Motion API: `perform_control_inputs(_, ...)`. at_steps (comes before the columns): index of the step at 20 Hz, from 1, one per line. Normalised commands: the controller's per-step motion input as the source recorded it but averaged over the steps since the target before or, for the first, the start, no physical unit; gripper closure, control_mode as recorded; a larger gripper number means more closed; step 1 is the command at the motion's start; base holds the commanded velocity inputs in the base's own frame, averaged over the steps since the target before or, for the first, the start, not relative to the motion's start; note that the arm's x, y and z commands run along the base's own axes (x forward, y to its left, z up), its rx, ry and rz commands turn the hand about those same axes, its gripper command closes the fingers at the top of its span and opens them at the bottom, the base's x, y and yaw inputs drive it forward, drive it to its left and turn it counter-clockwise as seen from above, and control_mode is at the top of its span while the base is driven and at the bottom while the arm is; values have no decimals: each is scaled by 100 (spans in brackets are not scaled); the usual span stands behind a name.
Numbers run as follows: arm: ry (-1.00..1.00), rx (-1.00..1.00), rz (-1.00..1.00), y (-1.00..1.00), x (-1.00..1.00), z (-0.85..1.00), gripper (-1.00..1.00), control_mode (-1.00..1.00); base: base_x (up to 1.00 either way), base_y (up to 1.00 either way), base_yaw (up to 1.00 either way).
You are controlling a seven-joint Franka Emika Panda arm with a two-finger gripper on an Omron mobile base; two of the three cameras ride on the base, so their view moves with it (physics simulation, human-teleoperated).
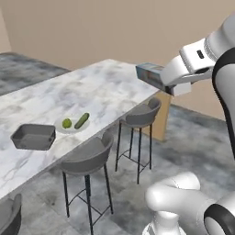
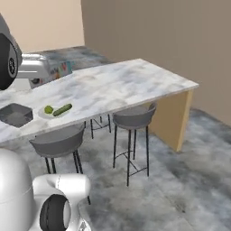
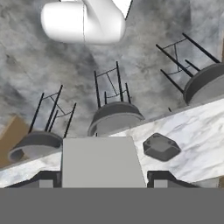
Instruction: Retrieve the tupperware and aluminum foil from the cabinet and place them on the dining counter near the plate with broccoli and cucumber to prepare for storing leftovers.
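Marble dining counter (image 1: 92, 87) carries the grey tupperware (image 1: 33, 137) at its near left beside the plate (image 1: 72, 125); the gripper (image 1: 158, 78) holds the aluminum foil box (image 1: 150, 72) up in front of the robot, fingers wide across it; light, stiff cardboard, likely crushable, best held mid-length.

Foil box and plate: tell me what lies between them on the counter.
Bare marble counter in the left base view. The foil box sits in the gripper, close to the robot; the plate is beside the container.
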Motion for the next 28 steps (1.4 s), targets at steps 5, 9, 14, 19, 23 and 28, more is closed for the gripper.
perform_control_inputs(5, 0, 0, 0, 0, 0, 0, 100, 100, 100, 0, 50)
perform_control_inputs(9, 0, 0, 0, 0, 0, 0, 100, 100, 100, -5, 50)
perform_control_inputs(14, 0, 0, 0, 0, 0, 0, 100, 100, 100, -28, 45)
perform_control_inputs(19, 0, 0, 0, 0, 0, 0, 100, 100, 100, -36, 45)
perform_control_inputs(23, 0, 0, 0, 0, 0, 0, 100, 100, 100, -35, 46)
perform_control_inputs(28, 1, 3, 9, -19, 30, -14, 100, -100, 58, -20, 25)
